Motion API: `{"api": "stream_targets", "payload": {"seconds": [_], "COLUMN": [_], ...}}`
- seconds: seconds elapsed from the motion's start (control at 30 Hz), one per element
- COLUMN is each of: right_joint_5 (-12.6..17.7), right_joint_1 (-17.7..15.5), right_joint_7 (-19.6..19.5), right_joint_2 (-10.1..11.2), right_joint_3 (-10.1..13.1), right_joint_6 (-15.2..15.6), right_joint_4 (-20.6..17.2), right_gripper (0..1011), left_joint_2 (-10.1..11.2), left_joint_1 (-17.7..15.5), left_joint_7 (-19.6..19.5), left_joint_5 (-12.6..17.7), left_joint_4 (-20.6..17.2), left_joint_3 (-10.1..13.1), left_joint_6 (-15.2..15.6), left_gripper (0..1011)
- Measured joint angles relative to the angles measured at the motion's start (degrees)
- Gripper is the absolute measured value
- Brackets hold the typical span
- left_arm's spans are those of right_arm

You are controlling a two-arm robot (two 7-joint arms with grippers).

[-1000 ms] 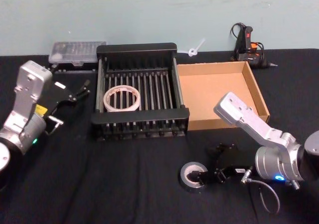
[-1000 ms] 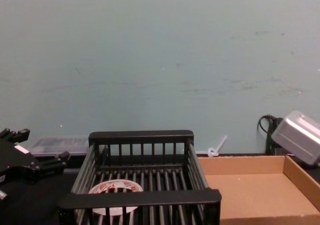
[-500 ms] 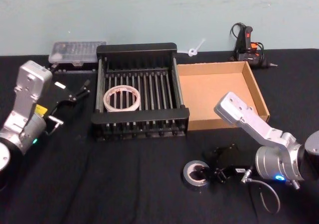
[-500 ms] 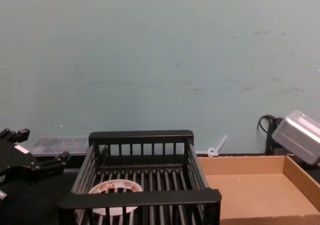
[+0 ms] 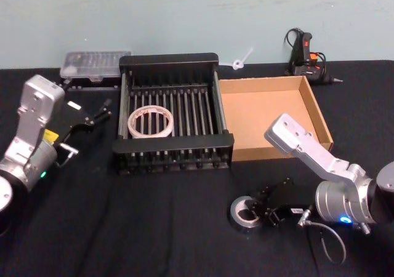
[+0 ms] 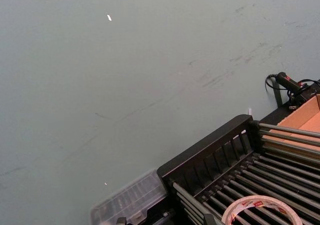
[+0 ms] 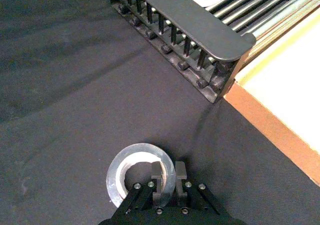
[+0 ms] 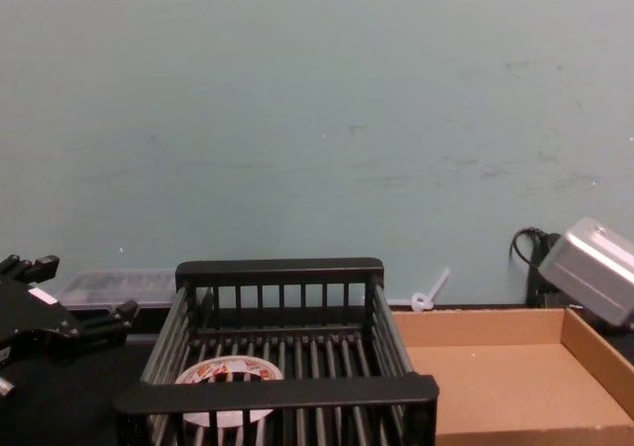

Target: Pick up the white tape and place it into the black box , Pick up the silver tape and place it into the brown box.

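Note:
The silver tape (image 5: 245, 211) lies on the black cloth in front of the brown box (image 5: 317, 108). My right gripper (image 5: 261, 212) is shut on its wall, one finger in the centre hole and one outside; the right wrist view shows the fingers (image 7: 158, 177) pinching the silver tape (image 7: 131, 161). The white tape (image 5: 149, 121) lies flat on the slats of the black box (image 5: 169, 60), and it also appears in the chest view as the white tape (image 8: 228, 372). My left gripper (image 5: 106, 109) hangs open to the left of the black box, holding nothing.
A clear plastic case (image 5: 95, 64) sits behind the crate's left corner. A glue gun (image 5: 306, 55) with cable and a white zip tie (image 5: 241, 60) lie at the back by the wall. Bare black cloth stretches in front of the crate.
My right gripper has closed from wide open onto the silver tape's wall. The roll has shifted slightly right, toward the gripper. The left arm has not moved.

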Motion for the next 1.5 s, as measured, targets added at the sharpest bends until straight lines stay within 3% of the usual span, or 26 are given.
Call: {"api": "stream_targets", "payload": {"seconds": [0.67,1.13,1.23,1.5], "right_joint_5": [0.25,2.50,2.49,1.17], "right_joint_1": [-0.37,-1.38,-0.69,1.98], "right_joint_7": [-0.18,-4.01,-6.14,-9.38], "right_joint_2": [-0.26,-2.06,-3.01,-6.07], "right_joint_3": [0.74,6.90,8.84,11.38], "right_joint_6": [0.00,-1.14,-1.50,-1.90], "right_joint_4": [-0.08,-0.65,0.20,4.15], "right_gripper": [169,169,169,169], "left_joint_2": [0.00,0.00,0.00,0.00], "left_joint_1": [0.00,0.00,0.00,0.00], "left_joint_7": [0.00,0.00,0.00,0.00], "left_joint_5": [0.00,0.00,0.00,0.00], "left_joint_4": [0.00,0.00,0.00,0.00], "left_joint_3": [0.00,0.00,0.00,0.00], "left_joint_6": [0.00,0.00,0.00,0.00], "left_gripper": [1001,1001,1001,1001]}}
